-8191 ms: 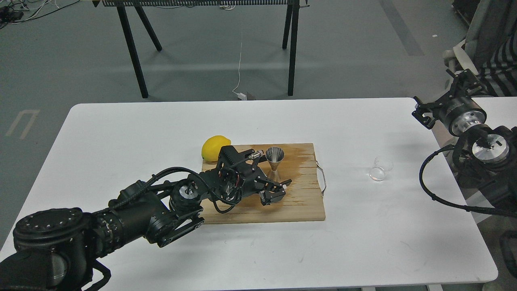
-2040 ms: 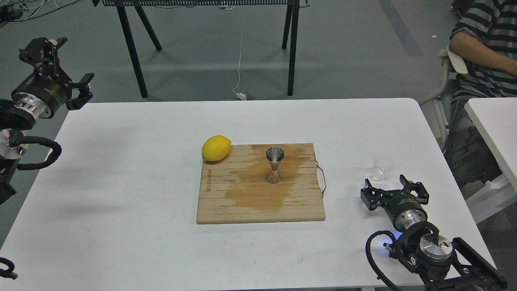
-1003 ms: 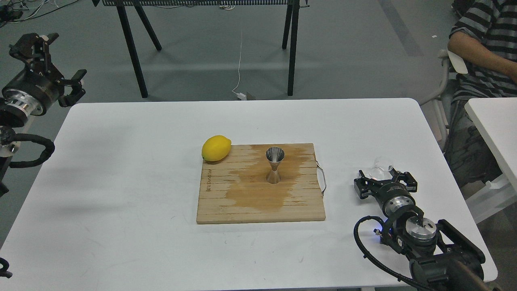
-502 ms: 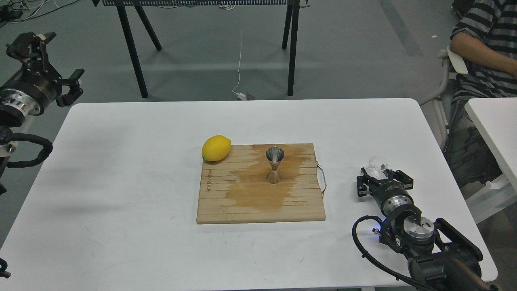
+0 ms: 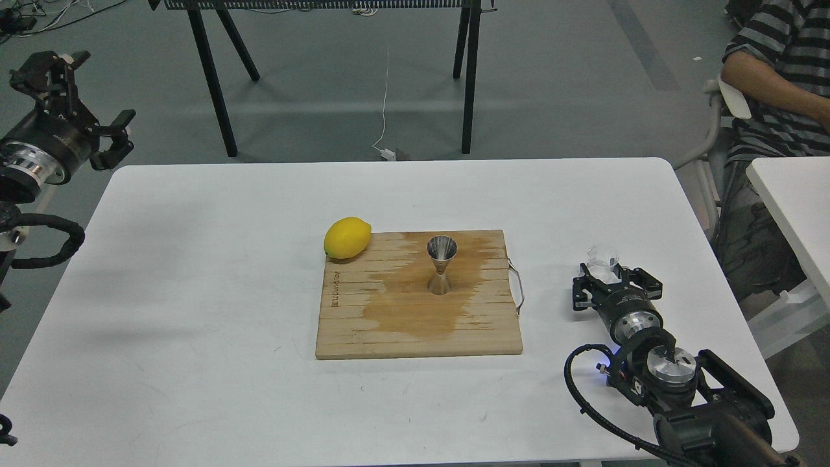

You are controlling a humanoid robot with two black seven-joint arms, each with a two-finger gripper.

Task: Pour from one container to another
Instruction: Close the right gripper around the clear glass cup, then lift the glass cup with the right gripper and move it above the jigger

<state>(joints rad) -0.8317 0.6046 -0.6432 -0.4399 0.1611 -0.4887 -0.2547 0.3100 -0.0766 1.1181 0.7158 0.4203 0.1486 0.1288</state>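
The small clear glass cup (image 5: 601, 257) sits at the far tip of my right gripper (image 5: 610, 277), near the table's right edge, and looks tipped and slightly raised. The gripper's dark fingers close in on the cup's lower part, which they hide. The shiny steel jigger (image 5: 441, 264) stands upright in the middle of the wooden board (image 5: 363, 337), well to the left of the cup. My left gripper (image 5: 74, 94) hangs open off the table's far left corner, holding nothing.
A yellow lemon (image 5: 347, 237) rests at the board's far left corner. A dark wet stain spreads on the board around the jigger. A metal handle (image 5: 519, 288) sticks out of the board's right side. A seated person (image 5: 771, 71) is at far right.
My right gripper came in from the near right, reached the glass cup and closed round it; the cup has shifted left and up with it. The left arm withdrew from the board to far left.
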